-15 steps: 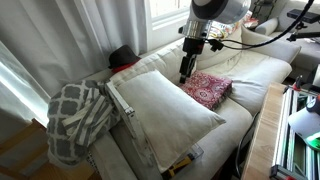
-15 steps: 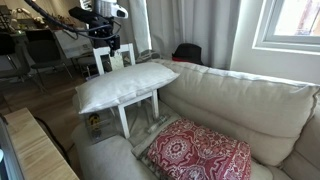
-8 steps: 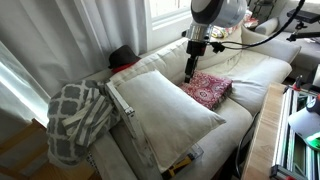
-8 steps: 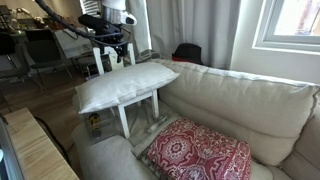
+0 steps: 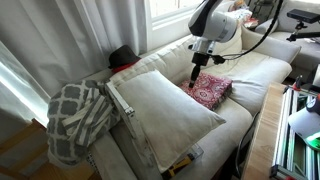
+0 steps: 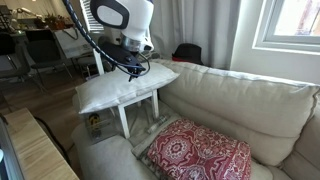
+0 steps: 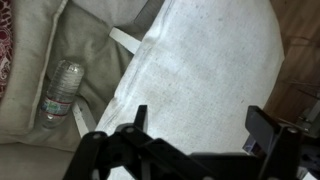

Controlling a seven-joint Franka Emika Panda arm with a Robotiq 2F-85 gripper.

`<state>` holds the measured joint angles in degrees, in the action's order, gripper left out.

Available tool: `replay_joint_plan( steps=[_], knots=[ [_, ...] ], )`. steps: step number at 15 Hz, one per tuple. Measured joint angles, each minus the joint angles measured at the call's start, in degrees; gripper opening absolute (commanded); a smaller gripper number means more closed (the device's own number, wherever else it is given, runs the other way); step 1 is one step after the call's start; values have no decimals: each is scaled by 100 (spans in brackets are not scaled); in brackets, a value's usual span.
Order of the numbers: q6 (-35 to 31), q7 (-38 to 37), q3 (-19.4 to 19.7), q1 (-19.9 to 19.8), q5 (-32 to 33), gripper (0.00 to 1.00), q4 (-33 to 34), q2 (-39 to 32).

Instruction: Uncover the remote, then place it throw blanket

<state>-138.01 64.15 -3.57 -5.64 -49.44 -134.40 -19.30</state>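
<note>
No remote shows in any view. A large white pillow (image 5: 165, 105) (image 6: 125, 88) (image 7: 200, 60) lies over the sofa's left part. The grey and white checked throw blanket (image 5: 75, 115) hangs over the sofa's arm at the left. My gripper (image 5: 196, 80) (image 6: 135, 63) (image 7: 200, 115) hovers just above the white pillow, near its edge towards the red patterned cushion (image 5: 210, 90) (image 6: 200, 150). In the wrist view its two dark fingers stand wide apart, open, with only pillow fabric between them.
A clear plastic water bottle (image 7: 62, 92) lies in the gap beside the pillow. A white frame (image 6: 125, 112) (image 7: 125, 40) sits under the pillow. A black object (image 5: 122, 55) (image 6: 187, 52) rests on the sofa's back. A wooden table (image 6: 30, 145) stands in front.
The arm has swung and tilted, bringing the gripper lower and closer over the white pillow. The jaws stayed open. Pillow, cushion and blanket have not moved.
</note>
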Motion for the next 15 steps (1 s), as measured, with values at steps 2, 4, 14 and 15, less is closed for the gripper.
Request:
replay_joint_plan(
  steps=[2,4,14,15],
  knots=[
    [-20,257,-11,-120,-544,100,185,-335],
    [-12,357,-12,-199,-986,100,363,-632],
    [517,1519,115,-563,-2773,100,1301,-1943],
    [732,1625,139,-612,-2886,100,1402,-2055]
  ],
)
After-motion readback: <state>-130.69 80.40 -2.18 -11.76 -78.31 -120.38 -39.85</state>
